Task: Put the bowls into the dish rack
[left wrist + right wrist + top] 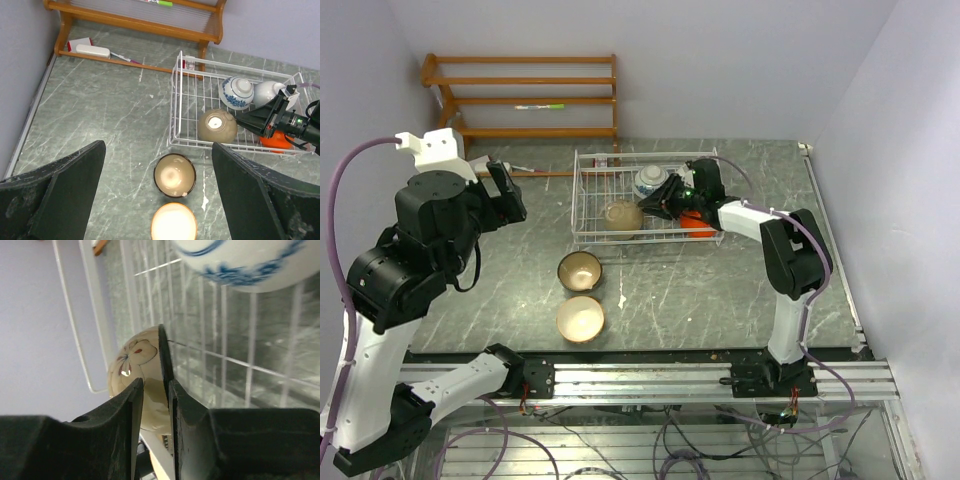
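The white wire dish rack (582, 200) holds a blue-and-white bowl (650, 182), an upturned cream-beige bowl (622, 215), an orange-red bowl (698, 225) and a white bowl (267, 92). My right gripper (667, 200) is inside the rack, opening at the thin rim of the cream-beige bowl (131, 357). A brown bowl with a tan inside (580, 270) and a pale bowl with an orange-brown rim (580, 319) stand upright on the table in front of the rack. My left gripper (159, 145) is open and empty, high above these two bowls.
An orange-brown wooden slatted shelf (525, 100) stands at the back left against the wall, with a pen (540, 106) on it. A small white-and-red object (87, 47) lies under it. The table's right edge rail (830, 240) runs close behind the right arm.
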### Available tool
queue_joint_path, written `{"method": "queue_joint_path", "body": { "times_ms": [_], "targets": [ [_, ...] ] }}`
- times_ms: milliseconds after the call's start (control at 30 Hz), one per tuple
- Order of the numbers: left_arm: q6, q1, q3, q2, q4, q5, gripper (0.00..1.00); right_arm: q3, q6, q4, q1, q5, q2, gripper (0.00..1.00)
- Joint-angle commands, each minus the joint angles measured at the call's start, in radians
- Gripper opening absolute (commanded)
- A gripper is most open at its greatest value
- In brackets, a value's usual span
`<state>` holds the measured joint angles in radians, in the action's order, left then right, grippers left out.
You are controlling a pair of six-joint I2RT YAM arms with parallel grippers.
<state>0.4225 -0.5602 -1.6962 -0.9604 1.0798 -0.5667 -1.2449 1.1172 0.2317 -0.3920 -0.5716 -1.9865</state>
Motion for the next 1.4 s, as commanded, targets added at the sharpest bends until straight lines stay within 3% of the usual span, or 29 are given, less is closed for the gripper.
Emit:
{"method": "queue_joint_path", "body": {
  "times_ms": [0,333,533,867,1067,1367],
  "targets": [
    [-0.011,-0.005,0.007,0.001,-0.036,0.019,0.99,-0.034,-0.080,-0.116,0.022,0.057,0.043,0.28],
    [-0.008,-0.006,0.015,0.013,-0.034,0.016,0.99,-0.118,-0.180,-0.279,0.024,0.134,0.063,0.28],
    [-0.008,-0.006,0.011,0.017,-0.029,0.008,0.99,-0.334,-0.385,-0.588,-0.016,0.290,0.069,0.31],
    [-0.011,-0.005,0.002,0.007,-0.033,0.009,0.99,-0.742,-0.702,-1.041,-0.258,0.621,-0.091,0.58],
    [-0.007,-0.006,-0.005,0.004,-0.025,0.007,0.99,-0.816,-0.766,-1.098,-0.350,0.732,-0.157,0.69],
    [0.000,-0.006,0.000,0.006,-0.020,0.002,0.99,-0.902,-0.833,-1.163,-0.395,0.932,-0.241,0.71]
  ]
}}
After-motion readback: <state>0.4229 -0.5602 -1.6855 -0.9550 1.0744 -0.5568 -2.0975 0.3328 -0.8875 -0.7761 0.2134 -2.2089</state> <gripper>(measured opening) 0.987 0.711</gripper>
